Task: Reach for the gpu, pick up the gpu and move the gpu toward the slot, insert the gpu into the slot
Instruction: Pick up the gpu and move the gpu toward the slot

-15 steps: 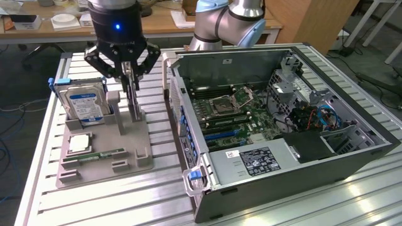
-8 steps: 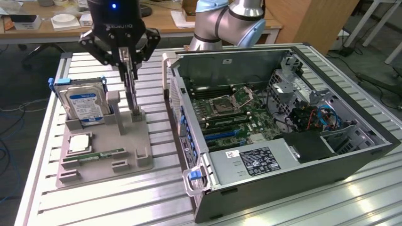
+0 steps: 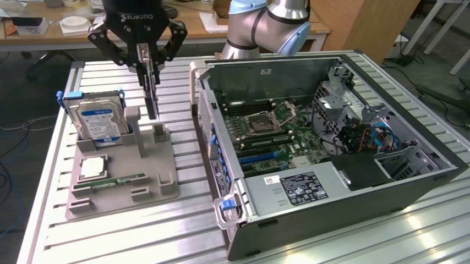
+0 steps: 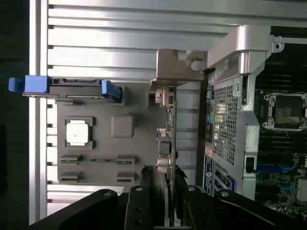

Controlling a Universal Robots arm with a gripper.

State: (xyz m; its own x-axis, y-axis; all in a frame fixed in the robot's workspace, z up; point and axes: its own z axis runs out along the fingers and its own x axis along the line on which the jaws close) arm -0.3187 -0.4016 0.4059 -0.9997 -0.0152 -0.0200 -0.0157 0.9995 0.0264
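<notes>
A slatted aluminium table (image 3: pixel 110 231) stands in a workshop. Behind it are a cluttered wooden desk (image 3: pixel 44 33) and the grey and blue robot arm (image 3: pixel 264 22), and cables lie on the dark floor.

Toward the exterior view's left, a grey holder (image 3: pixel 125 165) lies on the table. It carries an upright hard drive (image 3: pixel 99 124) with a blue label, a square processor chip (image 3: pixel 93 166) and a narrow green memory stick (image 3: pixel 118 180).

Toward the exterior view's right lies an open computer case (image 3: pixel 411 181). Its green motherboard (image 3: pixel 294 135) is exposed, and the blue slot (image 3: pixel 257 157) sits on it.

The black pincer (image 3: pixel 149 65) hangs over the holder, its fingers closed narrowly on the top edge of the gpu (image 3: pixel 153 99). The gpu hangs upright and is seen edge-on as a thin dark card. Its lower end is just over a grey post of the holder; whether the two touch cannot be told.

In the wrist view the gpu (image 4: pixel 168 124) runs straight out from the pincer (image 4: pixel 167 201), with the case wall just beside it. The gpu is well apart from the slot.
</notes>
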